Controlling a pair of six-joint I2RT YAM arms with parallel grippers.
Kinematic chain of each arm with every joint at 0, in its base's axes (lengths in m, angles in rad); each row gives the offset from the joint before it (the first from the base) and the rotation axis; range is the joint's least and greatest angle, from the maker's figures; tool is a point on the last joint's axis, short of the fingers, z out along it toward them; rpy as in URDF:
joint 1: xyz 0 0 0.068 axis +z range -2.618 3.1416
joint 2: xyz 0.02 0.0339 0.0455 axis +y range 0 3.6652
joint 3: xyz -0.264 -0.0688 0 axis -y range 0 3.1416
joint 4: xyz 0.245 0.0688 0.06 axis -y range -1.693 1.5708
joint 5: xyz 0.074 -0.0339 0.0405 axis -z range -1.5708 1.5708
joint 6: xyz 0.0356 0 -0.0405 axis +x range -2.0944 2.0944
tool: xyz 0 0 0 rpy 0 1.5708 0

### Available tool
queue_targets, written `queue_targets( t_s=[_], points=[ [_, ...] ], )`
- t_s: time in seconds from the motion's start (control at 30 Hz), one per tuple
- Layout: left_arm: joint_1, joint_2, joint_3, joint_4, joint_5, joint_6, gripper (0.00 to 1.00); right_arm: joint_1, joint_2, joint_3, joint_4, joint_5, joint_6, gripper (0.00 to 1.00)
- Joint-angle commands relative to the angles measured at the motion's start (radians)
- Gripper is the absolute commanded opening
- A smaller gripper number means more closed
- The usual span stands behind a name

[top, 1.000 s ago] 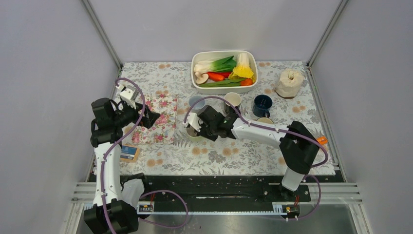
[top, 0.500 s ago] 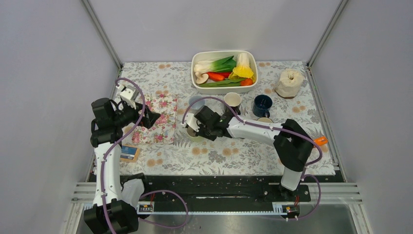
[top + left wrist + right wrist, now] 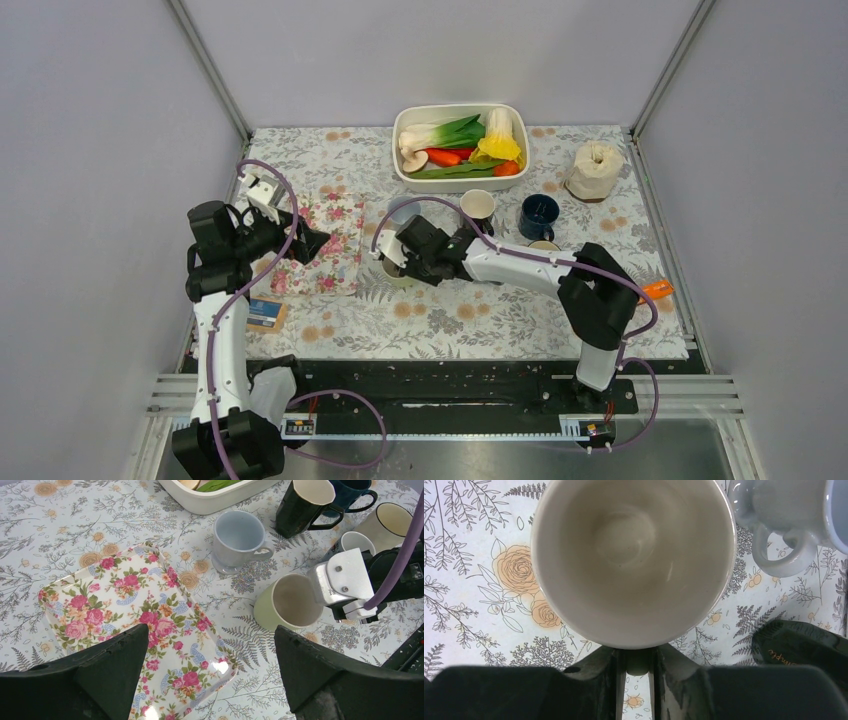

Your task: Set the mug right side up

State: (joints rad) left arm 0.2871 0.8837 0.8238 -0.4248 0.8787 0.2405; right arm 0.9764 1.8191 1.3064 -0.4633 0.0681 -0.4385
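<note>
The pale green mug with a cream inside sits mouth up near the table's middle, tipped a little toward the left arm. In the left wrist view the mug shows its hollow. My right gripper is opening around its handle. The right wrist view looks straight into the mug, and the gripper has the handle stub between its fingers. Whether the mug's base rests on the cloth I cannot tell. My left gripper hangs open over the floral tray, nothing between its fingers.
A pale blue cup stands just behind the mug, close to its rim. A black mug, a navy mug and a cream mug stand to the right. Behind them are a vegetable dish and a cloth bundle. A small box lies near left.
My right arm has shifted slightly left and back with the mug's handle still between its fingers. The left arm has not moved.
</note>
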Motion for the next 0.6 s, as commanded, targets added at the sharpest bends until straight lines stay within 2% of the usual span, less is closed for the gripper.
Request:
queue_targets(
  t_s=[0.0, 0.33, 0.43, 0.57],
  points=[
    [0.006, -0.002, -0.008, 0.026, 0.034, 0.019, 0.99, 0.012, -0.008, 0.07, 0.027, 0.017, -0.009, 0.34],
    [0.006, -0.005, -0.008, 0.026, 0.032, 0.016, 0.99, 0.01, -0.051, 0.095, -0.028, 0.011, -0.015, 0.77],
    [0.006, -0.006, -0.005, 0.026, 0.031, 0.014, 0.99, 0.01, -0.114, 0.102, -0.054, 0.015, -0.029, 0.98],
    [0.006, -0.004, 0.002, 0.026, 0.017, 0.008, 0.99, 0.011, -0.252, 0.084, -0.082, 0.068, -0.049, 0.99]
  ],
)
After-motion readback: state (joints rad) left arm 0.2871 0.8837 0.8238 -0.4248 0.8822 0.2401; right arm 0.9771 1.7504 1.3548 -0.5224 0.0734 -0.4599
